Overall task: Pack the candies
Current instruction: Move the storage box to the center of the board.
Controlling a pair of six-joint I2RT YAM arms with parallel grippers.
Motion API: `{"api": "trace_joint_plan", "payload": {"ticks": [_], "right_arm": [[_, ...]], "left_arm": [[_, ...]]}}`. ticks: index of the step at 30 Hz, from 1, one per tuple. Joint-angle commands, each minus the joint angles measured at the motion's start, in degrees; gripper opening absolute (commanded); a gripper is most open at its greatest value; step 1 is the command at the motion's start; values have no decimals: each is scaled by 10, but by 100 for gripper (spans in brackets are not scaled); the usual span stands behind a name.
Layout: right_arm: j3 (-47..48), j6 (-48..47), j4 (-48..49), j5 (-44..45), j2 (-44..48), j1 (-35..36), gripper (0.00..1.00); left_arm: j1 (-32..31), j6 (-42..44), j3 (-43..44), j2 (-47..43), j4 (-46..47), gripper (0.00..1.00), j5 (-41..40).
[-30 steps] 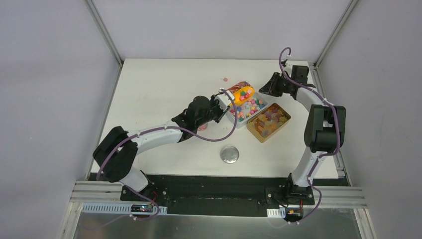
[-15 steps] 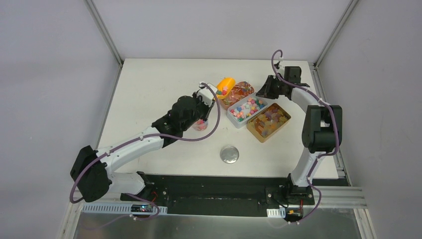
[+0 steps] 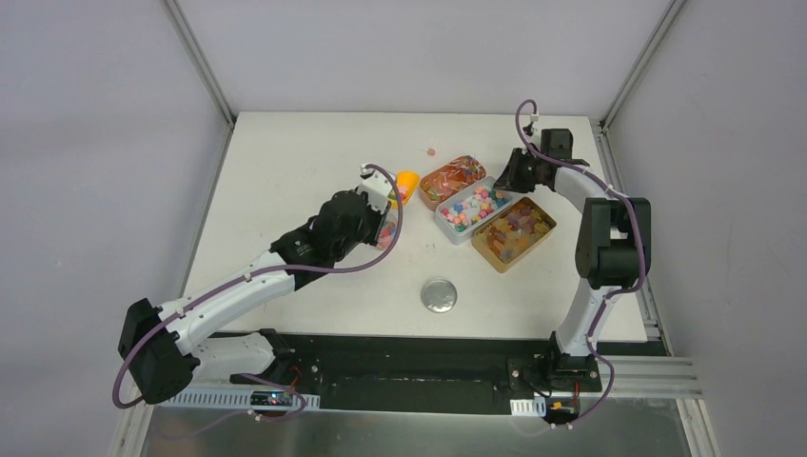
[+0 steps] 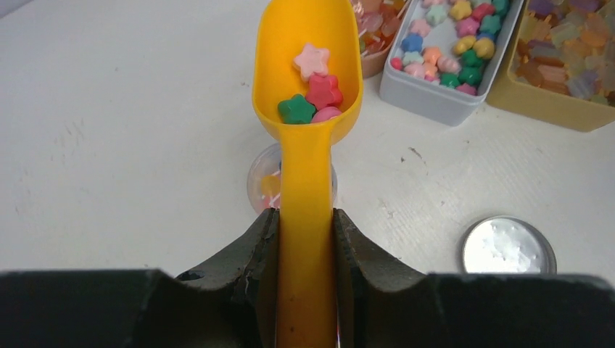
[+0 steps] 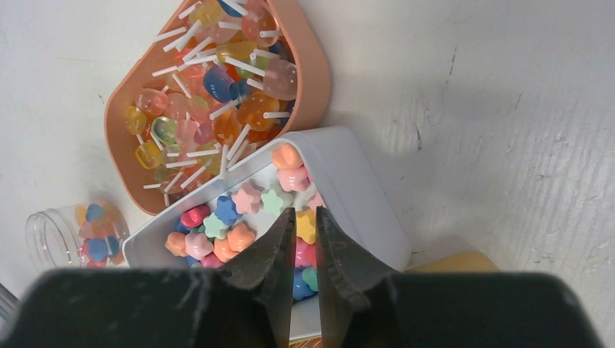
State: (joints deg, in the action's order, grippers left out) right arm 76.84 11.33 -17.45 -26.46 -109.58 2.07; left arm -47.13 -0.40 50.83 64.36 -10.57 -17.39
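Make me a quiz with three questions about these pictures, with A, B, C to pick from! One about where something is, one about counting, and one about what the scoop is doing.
1. Where is the silver lid?
A. On the jar. B. On the bare table. C. In a tray.

2. How many trays hold sweets?
A. One. B. Two. C. Three.

3. What is the orange scoop doing?
A. Held by the left fingers, with star candies inside. B. Lying empty on the table. C. Buried in a tray.

Answers:
1 B: the lid lies alone on the table, apart from the jar.
2 C: a peach tray, a white tray and a yellow tray sit side by side.
3 A: the left wrist view shows the fingers squeezing the handle, with stars in the bowl.
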Motion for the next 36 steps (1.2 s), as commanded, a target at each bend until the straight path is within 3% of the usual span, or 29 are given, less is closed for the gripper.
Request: {"api": "trace_joint_plan", "payload": {"ticks": [1, 14, 20, 36], "right_arm": [[30, -20, 6, 38, -4, 2, 19], [60, -32, -3, 48, -22, 2, 19], [65, -26, -2, -14, -9, 3, 24], [42, -5, 34, -38, 41, 3, 94]], "left_arm": [[5, -35, 18, -20, -64, 0, -22], [21, -1, 42, -32, -155, 0, -37], [31, 19, 64, -33, -197, 0, -21], [35, 101, 83, -49, -305, 0, 45]]}}
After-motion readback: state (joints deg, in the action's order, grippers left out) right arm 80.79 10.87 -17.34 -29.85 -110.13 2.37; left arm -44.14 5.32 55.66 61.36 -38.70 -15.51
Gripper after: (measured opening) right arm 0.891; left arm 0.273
